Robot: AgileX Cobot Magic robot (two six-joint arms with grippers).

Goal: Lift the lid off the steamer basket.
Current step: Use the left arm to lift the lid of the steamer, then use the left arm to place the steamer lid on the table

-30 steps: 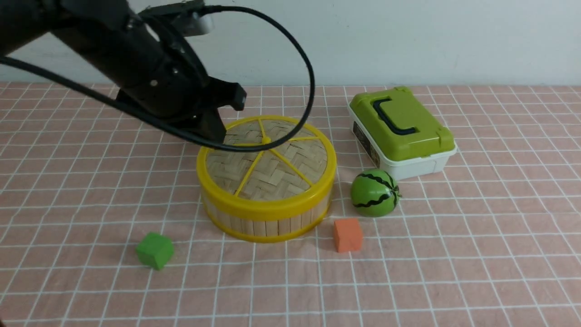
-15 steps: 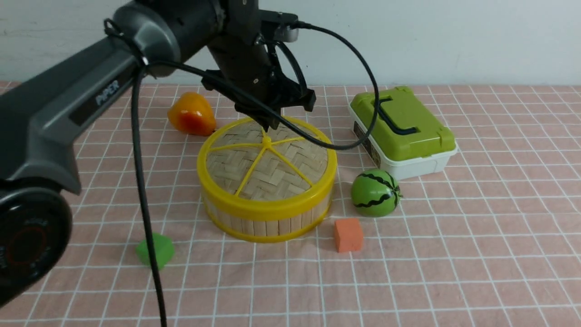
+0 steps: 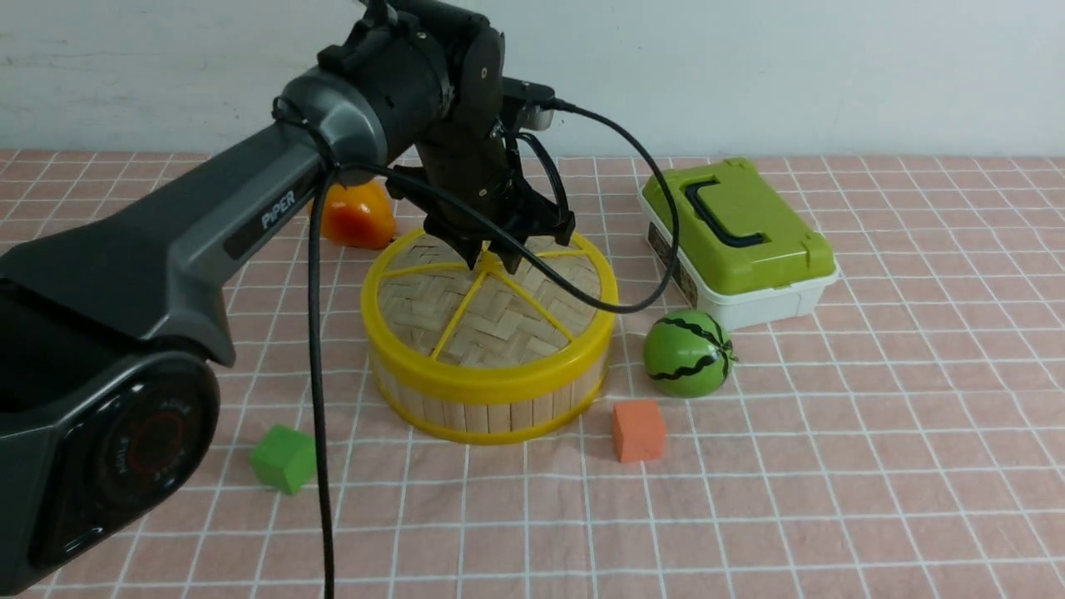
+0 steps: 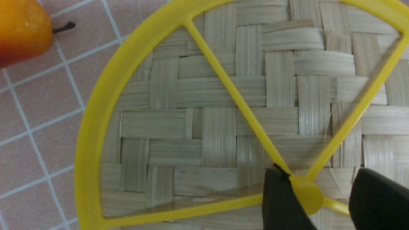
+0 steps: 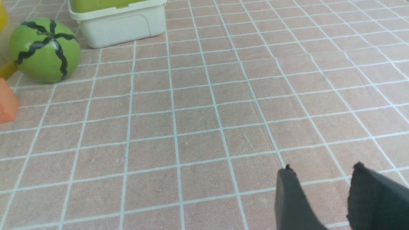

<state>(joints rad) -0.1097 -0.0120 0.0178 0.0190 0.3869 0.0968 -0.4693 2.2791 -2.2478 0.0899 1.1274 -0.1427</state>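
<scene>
My left gripper (image 4: 319, 198): jaws parted over the lid's centre, nothing visibly clasped; one finger beside the knob, contact unclear.
Small round yellow knob (image 4: 307, 195): between my fingertips, nearer one than the other.
Flat round woven-bamboo lid with yellow plastic rim (image 3: 516, 324): seated on the shallow pale-bamboo-slat steamer basket (image 3: 497, 416), directly beneath my left jaws; round, so no long axis to match.
My right gripper (image 5: 322, 195): fingers apart and empty, over tablecloth, the farther arm.
Next move, my judgement: centre on the knob, close, lift straight up.
</scene>
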